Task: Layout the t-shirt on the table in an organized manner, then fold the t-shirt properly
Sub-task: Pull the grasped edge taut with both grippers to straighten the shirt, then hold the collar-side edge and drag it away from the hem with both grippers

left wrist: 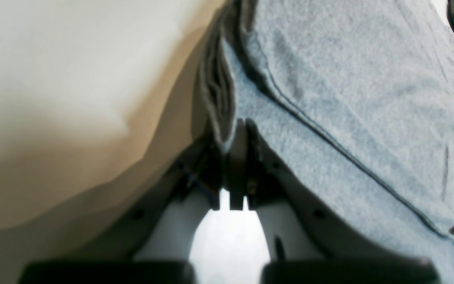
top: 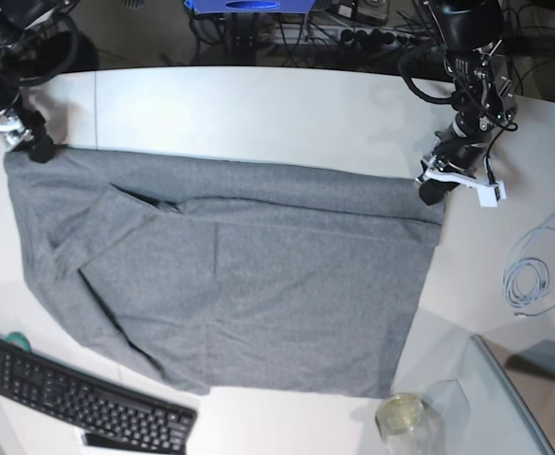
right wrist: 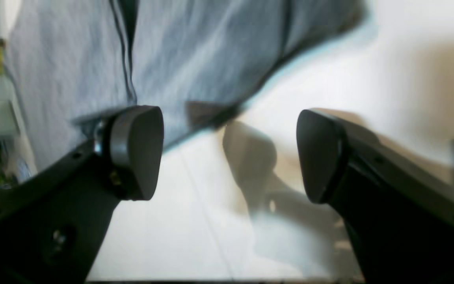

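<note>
The heather-grey t-shirt [top: 240, 275] lies spread out on the white table [top: 259, 104], with some folds near its left side. My left gripper [top: 434, 190] is at the shirt's far right corner. In the left wrist view the left gripper [left wrist: 231, 138] is shut on a bunched edge of the t-shirt [left wrist: 349, 98]. My right gripper [top: 36, 147] is at the shirt's far left corner. In the right wrist view the right gripper [right wrist: 229, 156] stands wide open over bare table [right wrist: 195, 221], and the t-shirt [right wrist: 191, 59] edge lies just past its fingertips.
A black keyboard [top: 79, 398] lies at the near left, right beside the shirt's lower edge. A glass jar [top: 402, 414] and a clear glass panel [top: 519, 408] are at the near right. A coiled pale cable [top: 528, 275] lies right of the shirt.
</note>
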Robot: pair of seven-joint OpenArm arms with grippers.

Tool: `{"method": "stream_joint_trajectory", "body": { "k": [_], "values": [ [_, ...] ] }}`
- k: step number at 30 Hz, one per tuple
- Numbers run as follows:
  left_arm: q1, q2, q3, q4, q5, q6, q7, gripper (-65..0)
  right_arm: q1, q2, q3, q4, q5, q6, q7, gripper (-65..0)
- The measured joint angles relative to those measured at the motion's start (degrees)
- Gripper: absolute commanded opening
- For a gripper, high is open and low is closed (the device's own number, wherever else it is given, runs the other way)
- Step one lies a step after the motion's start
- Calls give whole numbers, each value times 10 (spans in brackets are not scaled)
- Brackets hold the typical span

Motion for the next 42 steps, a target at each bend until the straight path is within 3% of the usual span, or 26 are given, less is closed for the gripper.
{"method": "stream_joint_trajectory", "body": {
  "k": [11,17,21,24,27,30,35,39,42],
  "values": [
    [4,0,0,0,0,-2,-2,-650,34,19,-3,-86,17,5,78,-188],
    [4,0,0,0,0,-2,-2,-650,32,30,-4,-92,-3,2,77,-375],
    [4,0,0,0,0,-1,-2,-650,46,48,-4,-136,4,2,92,-371],
    [4,0,0,0,0,-1,-2,-650,54,62,-4,-176,17,7,114,-303],
    [4,-4,2,0,0,-2,-1,-650,55,62,-4,-187,25,11,128,-299],
    [4,-7,2,0,0,-2,0,-650,56,66,-4,-191,20,11,127,-378],
    [4,-7,1,0,0,-2,0,-650,54,64,-4,-191,4,8,120,-593],
    [5,-7,2,5,0,-1,2,-650,54,64,-4,-191,3,4,112,-620],
    [25,-6,4,52,12,12,16,-650,54,65,-4,-177,3,4,50,-621]
  ]
}}
